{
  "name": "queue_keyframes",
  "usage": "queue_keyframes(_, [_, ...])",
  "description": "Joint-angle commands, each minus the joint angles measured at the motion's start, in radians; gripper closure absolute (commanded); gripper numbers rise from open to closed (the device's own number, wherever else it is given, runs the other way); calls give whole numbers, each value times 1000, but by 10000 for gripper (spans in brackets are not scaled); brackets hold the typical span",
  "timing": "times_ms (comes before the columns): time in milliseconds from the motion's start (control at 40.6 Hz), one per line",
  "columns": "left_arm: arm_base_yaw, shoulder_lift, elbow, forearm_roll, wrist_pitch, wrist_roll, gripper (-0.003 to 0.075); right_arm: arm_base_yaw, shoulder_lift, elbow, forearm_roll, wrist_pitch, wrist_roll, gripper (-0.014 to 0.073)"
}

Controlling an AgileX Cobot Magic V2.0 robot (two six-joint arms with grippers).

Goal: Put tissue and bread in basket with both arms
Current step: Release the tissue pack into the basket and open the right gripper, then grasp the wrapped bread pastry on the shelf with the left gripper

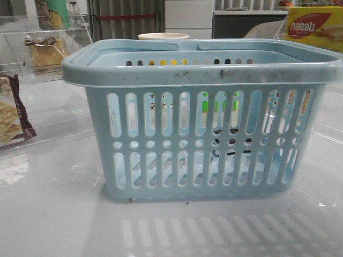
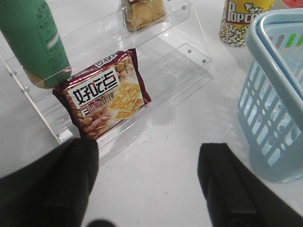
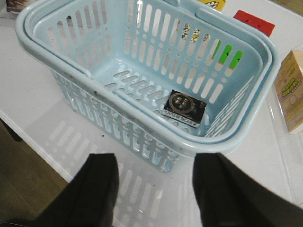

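The light-blue basket point(image 1: 203, 123) stands in the middle of the table; it also shows in the right wrist view point(image 3: 142, 71) and at the edge of the left wrist view point(image 2: 274, 94). The tissue point(image 3: 183, 108), a small dark pack, lies flat on the basket's floor. The bread point(image 2: 142, 13), in a clear bag, sits on the upper step of a clear acrylic shelf; it also shows in the front view point(image 1: 47, 53) at far left. My left gripper point(image 2: 149, 184) is open and empty over bare table, in front of the shelf. My right gripper point(image 3: 154, 189) is open and empty, outside the basket's near corner.
A maroon-edged snack packet point(image 2: 106, 97) leans on the shelf's lower step, a green bottle point(image 2: 35, 40) beside it. A popcorn cup point(image 2: 241, 21) stands behind the basket. A yellow nabati box point(image 1: 313, 27) is at back right. A small carton point(image 3: 291, 92) and the table edge point(image 3: 28, 137) are near the right gripper.
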Motion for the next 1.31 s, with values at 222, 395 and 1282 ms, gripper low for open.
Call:
queue_keyframes(222, [0, 52, 21, -6, -183, -1, 212, 0, -4, -25, 0, -66, -8, 127])
queue_keyframes(395, [0, 223, -35, -6, -193, -1, 194, 0, -4, -25, 0, -66, -8, 127])
queue_keyframes(1282, [0, 1113, -769, -43, -362, -1, 55, 0, -4, -25, 0, -65, -8, 127])
